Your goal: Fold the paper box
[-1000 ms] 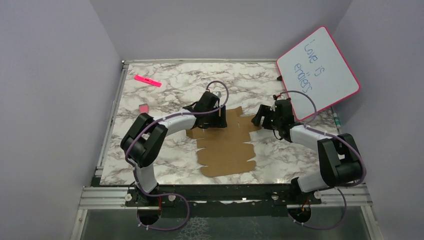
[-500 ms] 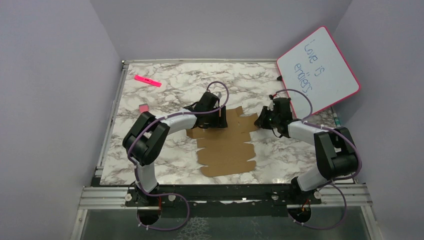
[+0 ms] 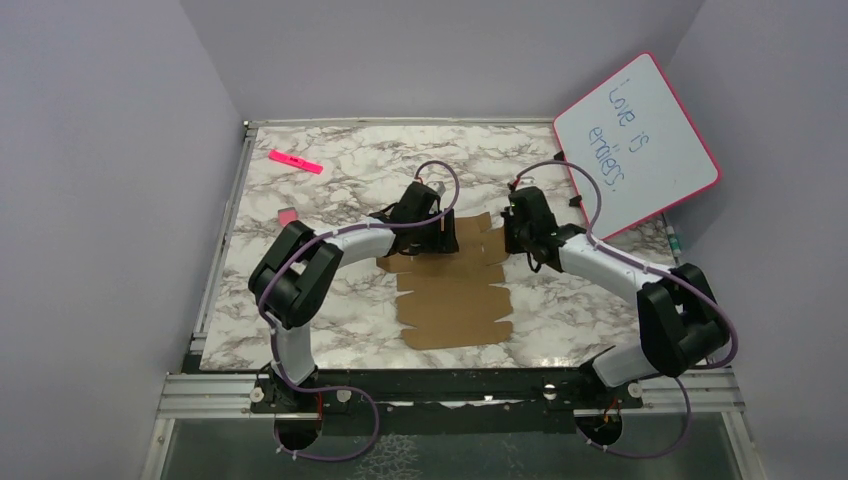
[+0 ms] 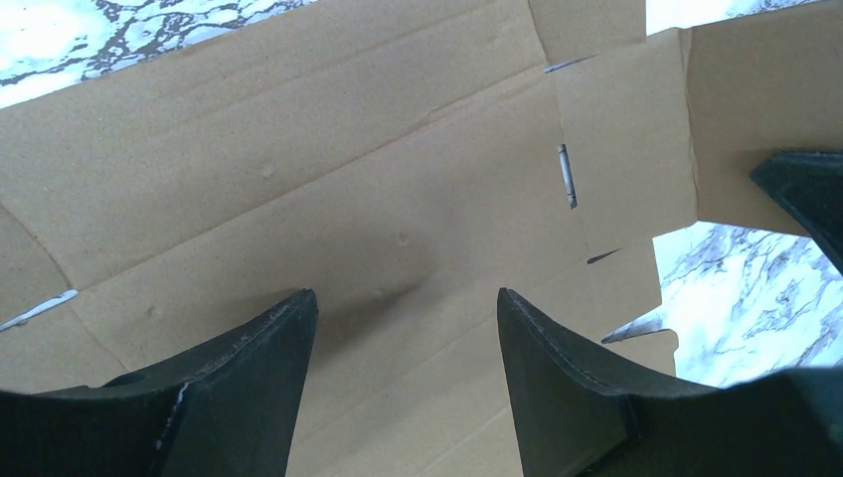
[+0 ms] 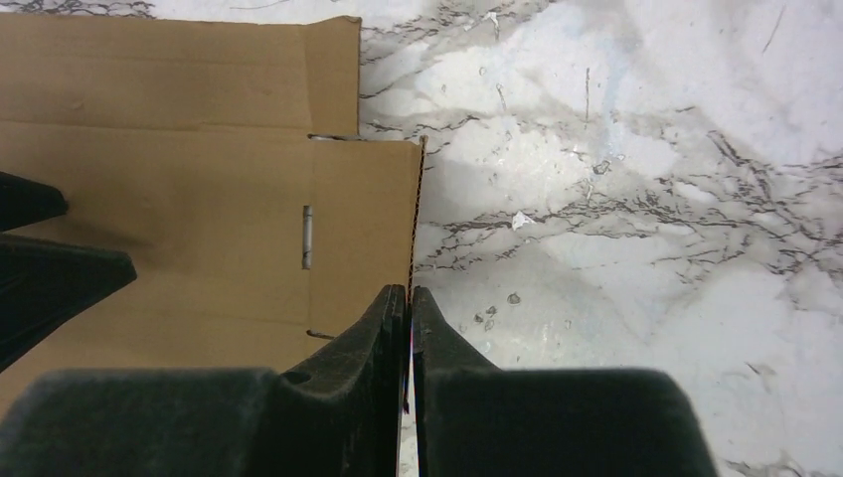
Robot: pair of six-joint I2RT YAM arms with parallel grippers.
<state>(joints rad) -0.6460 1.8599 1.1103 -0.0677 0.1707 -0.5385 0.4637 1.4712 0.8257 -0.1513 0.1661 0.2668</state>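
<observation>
The paper box (image 3: pixel 455 290) lies as a flat sheet mid-way across the marble table (image 3: pixel 330 190), with lavender walls (image 3: pixel 110 200) around it and a whiteboard (image 3: pixel 640 140) leaning at the far right. The right gripper (image 3: pixel 512 235), earlier beside the whiteboard, is now at the sheet's right flap. In the left wrist view, the left gripper (image 4: pixel 403 298) is spread apart over the cardboard. In the right wrist view, the fingers are pinched together on the flap's edge.

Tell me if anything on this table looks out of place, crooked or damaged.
The pink-framed whiteboard stands tilted at the far right corner of the marble table, looking propped rather than placed. The flat brown cardboard sheet shows a few small dents in the left wrist view, no visible tears. A bright pink marker lies loose far left.
</observation>
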